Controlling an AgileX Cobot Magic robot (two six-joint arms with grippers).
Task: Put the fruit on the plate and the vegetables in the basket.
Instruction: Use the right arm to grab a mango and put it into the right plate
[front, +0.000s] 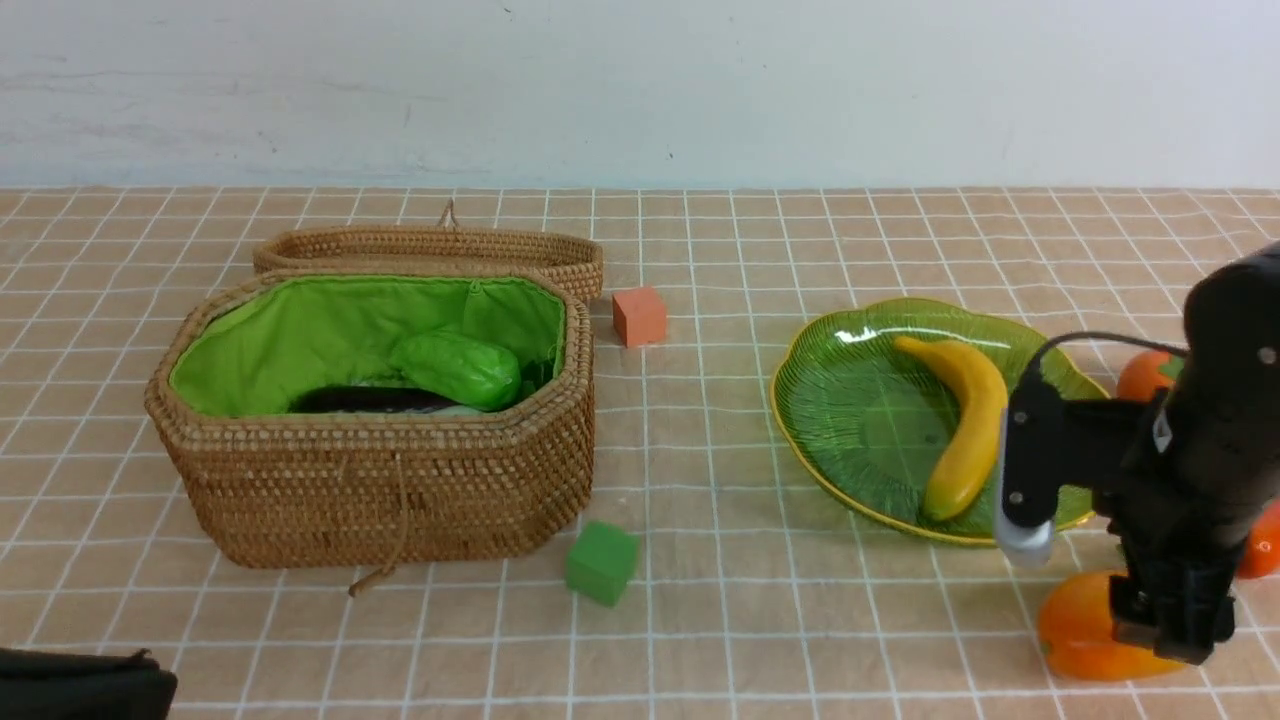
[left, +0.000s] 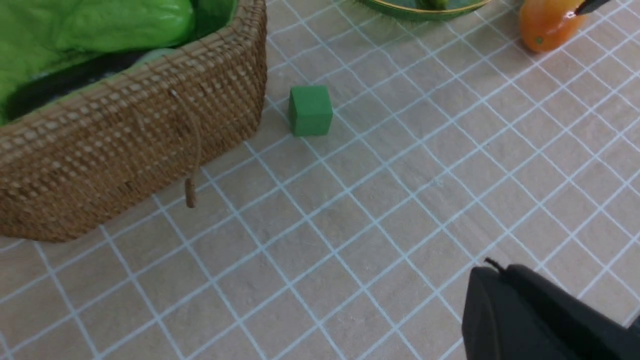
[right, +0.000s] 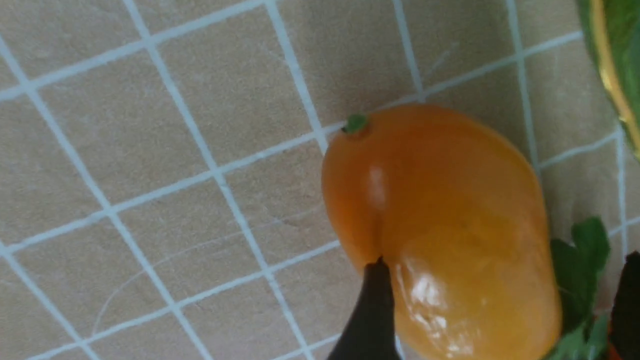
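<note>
**Right jaws wide over mango; fruit not yet plated**

The right jaws stand wide and straddle the mango (right: 445, 225). One tip lies against its flank, the other beyond it among green leaves (right: 580, 270); judged poised for a grasp across its width. The left jaws are shut and hold nothing. The mango lies on the surface (front: 700, 620) at 5 o'clock of the plate (front: 850, 400), clear of its gold rim. Open room lies at 9 o'clock of the banana (front: 965, 430).

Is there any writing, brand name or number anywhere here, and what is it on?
No readable text anywhere.
The basket, plate, banana, mango, green cube and orange cube: plain, no markings.
The right arm: one tiny pale mark, too small to read.
</note>
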